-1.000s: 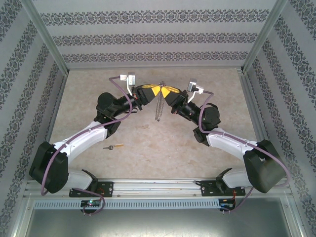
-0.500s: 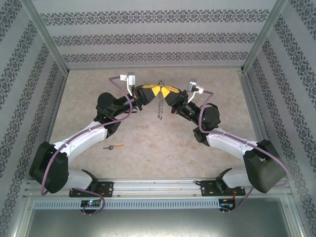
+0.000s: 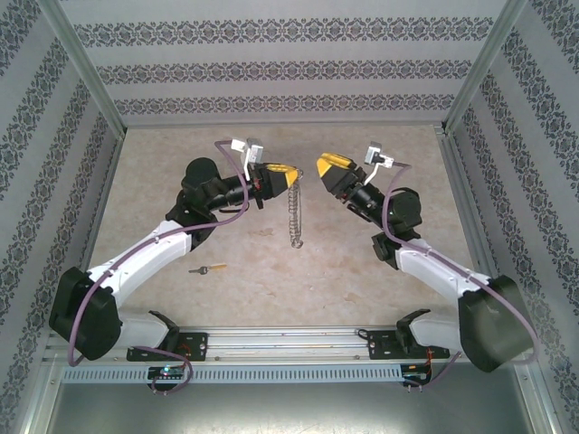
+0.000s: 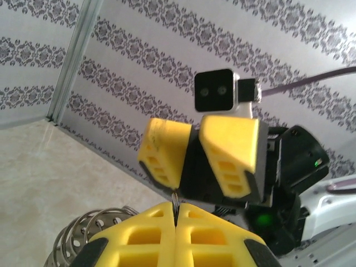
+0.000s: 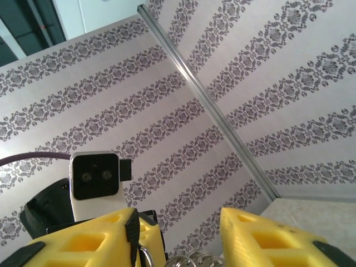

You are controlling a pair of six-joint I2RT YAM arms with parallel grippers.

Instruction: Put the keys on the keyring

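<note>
Grey keyring (image 3: 295,213) hangs from left tool (image 3: 289,173); key (image 3: 213,268) lies apart on table (image 3: 298,294).

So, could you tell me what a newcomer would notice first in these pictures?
The keyring, a coiled grey metal loop, hangs from the shut yellow fingers of the left gripper over the middle of the table. The right gripper faces it, fingers open and empty. One small grey key with an orange end lies alone on the table beside the left arm.
</note>
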